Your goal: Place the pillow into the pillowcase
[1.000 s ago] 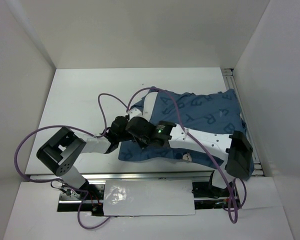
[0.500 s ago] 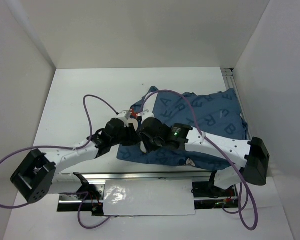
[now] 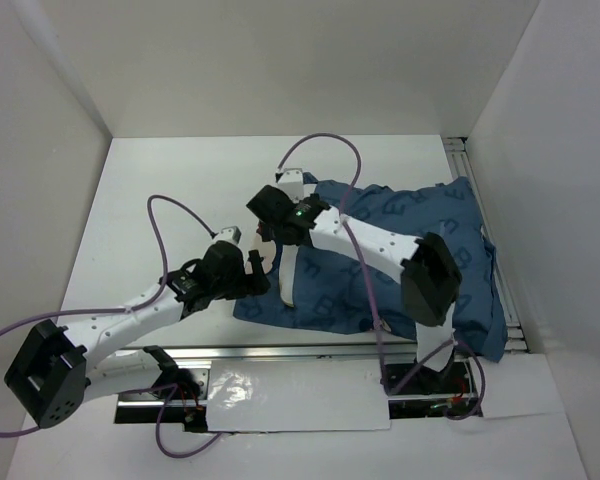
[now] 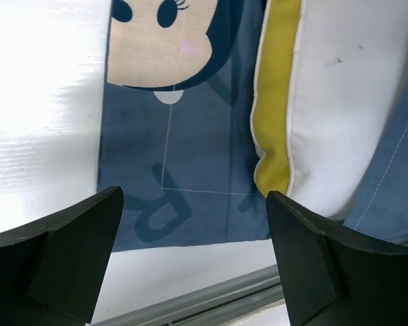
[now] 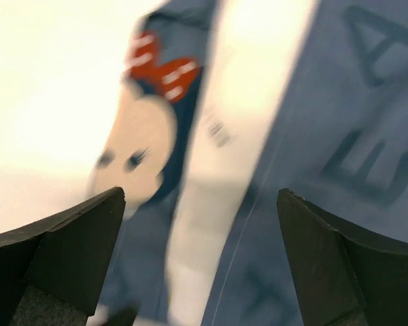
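Observation:
The dark blue pillowcase [image 3: 400, 225] lies spread across the right half of the table, its open left end near both grippers. A narrow strip of the white pillow [image 3: 288, 278] shows at that end. In the left wrist view the pillow [image 4: 347, 102] with its yellow trim [image 4: 277, 102] lies partly on the pillowcase [image 4: 190, 149], beside a printed mouse face [image 4: 149, 41]. My left gripper [image 3: 258, 270] [image 4: 194, 251] stands open above the near corner, holding nothing. My right gripper [image 3: 268, 232] [image 5: 200, 258] is open too, over the blurred pillow [image 5: 217, 170] and pillowcase [image 5: 340, 136].
A metal rail [image 3: 310, 350] [image 4: 211, 299] runs along the table's near edge and another rail [image 3: 468, 165] along the right side. White walls enclose the table on three sides. Purple cables [image 3: 170, 215] loop above both arms. The pillowcase's near right corner [image 3: 480, 335] hangs over the rail.
Both grippers have opened from shut and let the fabric go. The right gripper has swung toward the far left end of the pillowcase, and the left arm has drawn back to the left.

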{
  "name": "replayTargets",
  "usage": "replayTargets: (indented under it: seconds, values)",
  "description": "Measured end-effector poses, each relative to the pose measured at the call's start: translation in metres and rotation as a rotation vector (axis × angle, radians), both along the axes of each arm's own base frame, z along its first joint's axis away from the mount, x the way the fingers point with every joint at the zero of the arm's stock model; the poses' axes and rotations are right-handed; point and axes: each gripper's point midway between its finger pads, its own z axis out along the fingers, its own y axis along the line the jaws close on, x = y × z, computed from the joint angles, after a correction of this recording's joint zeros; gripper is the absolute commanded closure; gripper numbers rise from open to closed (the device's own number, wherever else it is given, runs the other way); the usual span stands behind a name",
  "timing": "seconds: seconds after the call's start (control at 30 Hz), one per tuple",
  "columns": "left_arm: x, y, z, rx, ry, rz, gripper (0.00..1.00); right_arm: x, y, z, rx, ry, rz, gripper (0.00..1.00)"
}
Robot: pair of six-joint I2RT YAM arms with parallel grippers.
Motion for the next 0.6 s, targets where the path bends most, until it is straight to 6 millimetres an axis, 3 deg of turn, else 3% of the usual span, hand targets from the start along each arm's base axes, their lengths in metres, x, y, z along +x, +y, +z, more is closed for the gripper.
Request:
replayTargets:
  seconds: [0.13, 0.23, 0.33, 0.4, 0.47, 0.53, 0.6]
  values:
    - [-0.001, 0.005, -0.001, 0.019, 0.008, 0.014, 0.01, 0.035, -0.034, -0.052, -0.127, 0.064, -0.167, 0.00]
    - [-0.001, 0.008, 0.000, 0.023, 0.002, 0.023, 0.01, 0.036, -0.044, -0.078, -0.195, 0.108, -0.191, 0.00]
    - [0.000, 0.010, 0.001, 0.026, -0.004, 0.029, 0.01, 0.037, -0.042, -0.086, -0.192, 0.127, -0.175, 0.00]
    - [0.000, 0.010, 0.001, 0.026, -0.004, 0.029, 0.01, 0.039, -0.042, -0.089, -0.180, 0.146, -0.159, 0.17]
    - [0.000, 0.010, 0.001, 0.026, -0.004, 0.029, 0.01, 0.042, -0.048, -0.095, -0.181, 0.171, -0.151, 0.54]
    - [0.001, 0.010, 0.002, 0.029, -0.006, 0.031, 0.01, 0.044, -0.058, -0.102, -0.189, 0.196, -0.157, 0.83]
    - [0.002, 0.011, 0.004, 0.033, -0.009, 0.033, 0.01, 0.047, -0.068, -0.106, -0.188, 0.209, -0.168, 0.99]
